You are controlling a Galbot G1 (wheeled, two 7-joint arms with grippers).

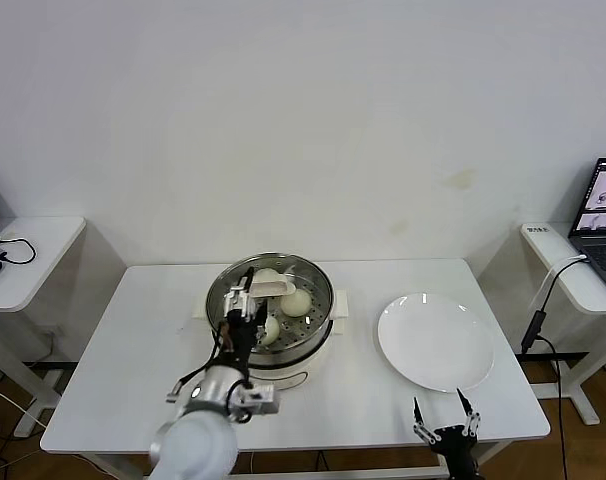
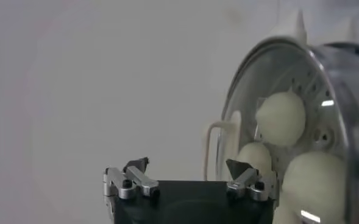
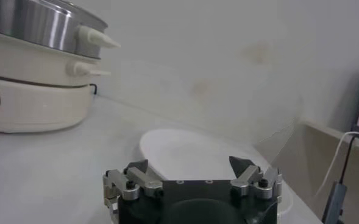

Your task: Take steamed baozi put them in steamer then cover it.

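The steamed baozi (image 1: 296,301) are lying inside the steamer (image 1: 317,322), on its shiny perforated tray; three buns are showing clearly in the head view, and the left wrist view is also showing three (image 2: 281,117). They are round, so they are not pointing any way. The cover (image 1: 273,290) is sitting on the steamer, and its cream-white bar handle is running across the far part of the pot, roughly side to side. The clear glass is letting the buns show through.

The left gripper (image 1: 241,318) is hovering just over the near left rim of the steamer, with its jaws standing wide apart and nothing between them. In the left wrist view the left gripper (image 2: 188,173) is showing both fingertips free, and the glass cover is just beside one fingertip; I cannot tell if they are touching. The cover's bar handle is also near this fingertip.

The white plate (image 1: 436,341) is lying flat on the white table (image 1: 133,370), well apart from the left gripper, on the other side of the steamer. The right gripper (image 1: 446,415) is waiting at the near edge of the table, just in front of the plate, jaws spread and empty. Side desks are standing at both sides, one with a laptop (image 1: 601,222).
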